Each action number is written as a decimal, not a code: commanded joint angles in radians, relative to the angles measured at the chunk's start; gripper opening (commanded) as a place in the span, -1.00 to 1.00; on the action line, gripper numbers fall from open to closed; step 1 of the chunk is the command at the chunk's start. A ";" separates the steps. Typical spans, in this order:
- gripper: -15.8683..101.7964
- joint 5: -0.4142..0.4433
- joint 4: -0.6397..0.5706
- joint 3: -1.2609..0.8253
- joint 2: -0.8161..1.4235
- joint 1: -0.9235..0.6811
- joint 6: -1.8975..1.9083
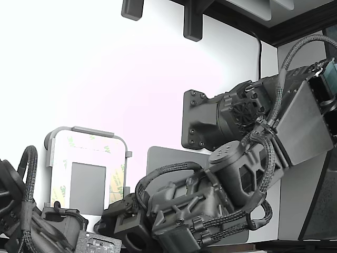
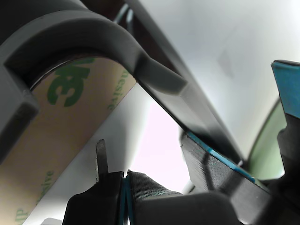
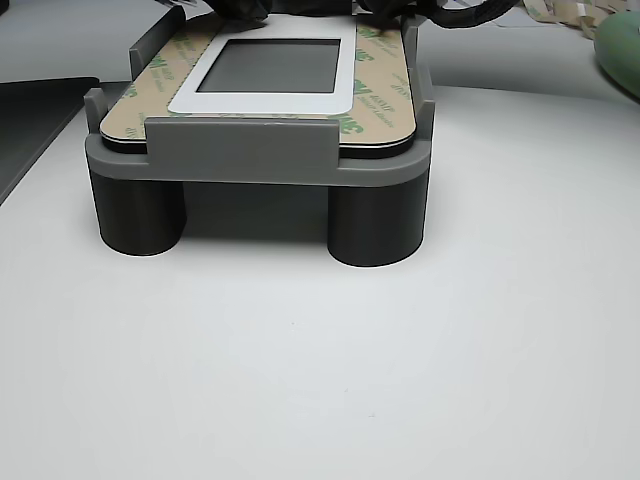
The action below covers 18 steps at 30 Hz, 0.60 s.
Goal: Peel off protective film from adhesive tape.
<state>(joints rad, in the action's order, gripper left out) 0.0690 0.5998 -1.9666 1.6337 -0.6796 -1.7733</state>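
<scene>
- The worktop (image 3: 330, 380) is a plain white, matte surface.
- A grey tray frame (image 3: 255, 150) stands on the worktop on two dark round legs (image 3: 375, 225) at its front corners.
- A dark grey rectangular mat (image 1: 168, 158) lies flat on the worktop just beside the tray frame, on the exterior view's right of it.
- In the other view, a dark flat sheet edge (image 3: 30, 120) lies on the worktop near the tray frame, on that view's left.
- Pale strips (image 3: 560, 15) lie behind the tray frame, towards that view's right; too blurred to identify.
</scene>
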 commanded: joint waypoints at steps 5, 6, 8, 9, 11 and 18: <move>-0.91 -0.006 -0.005 0.034 0.012 0.009 -0.009; -0.91 -0.006 -0.005 0.032 0.012 0.009 -0.006; -0.91 -0.008 -0.005 0.028 0.014 0.009 -0.002; -0.91 -0.008 -0.005 0.023 0.015 0.009 0.000; -0.91 -0.008 -0.012 0.009 0.021 0.009 0.002; -0.91 -0.006 -0.021 -0.006 0.031 0.008 -0.006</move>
<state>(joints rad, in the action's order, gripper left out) 0.0629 0.5783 -1.9880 1.6368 -0.6796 -1.7779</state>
